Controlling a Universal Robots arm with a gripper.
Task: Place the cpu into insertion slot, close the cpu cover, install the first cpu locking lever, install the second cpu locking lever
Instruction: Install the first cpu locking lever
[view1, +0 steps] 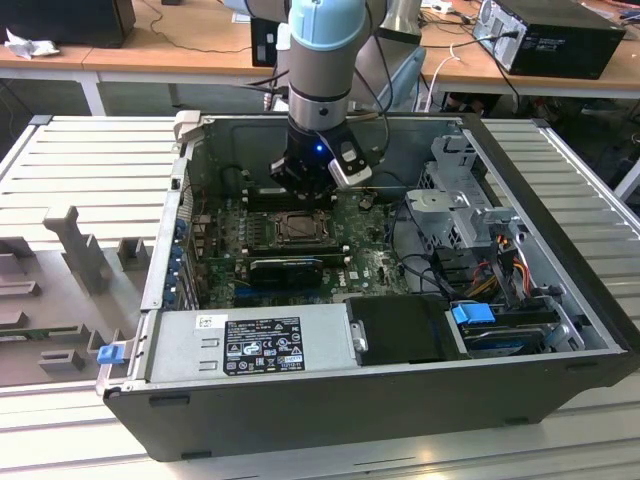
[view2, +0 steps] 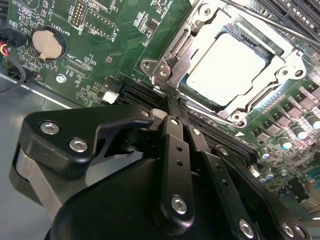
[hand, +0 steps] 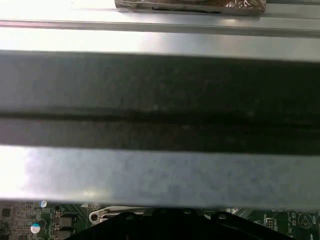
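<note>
The cpu (view2: 225, 67), a pale square chip, lies in the insertion slot (view2: 207, 102) on the green motherboard. The silver cpu cover (view2: 177, 70) is folded down flat around it, and the chip shows through its window. A thin metal lever rod (view2: 280, 25) runs along the socket's far side. My gripper (view2: 173, 102) is shut, its two black fingers (view2: 172, 150) pressed together with nothing seen between them, and the tips sit at the cover's edge. In the exterior view my gripper (view1: 300, 185) hangs just behind the insertion slot (view1: 300, 228) inside the open computer case.
A grey power supply (view1: 260, 345) fills the case's front. A drive cage (view1: 460, 210) and cables (view1: 500, 270) are on the exterior view's right. A black card (view1: 285, 270) stands just in front of the socket. The coin battery (view2: 48, 42) is nearby. The case wall (hand: 160, 100) is close.
</note>
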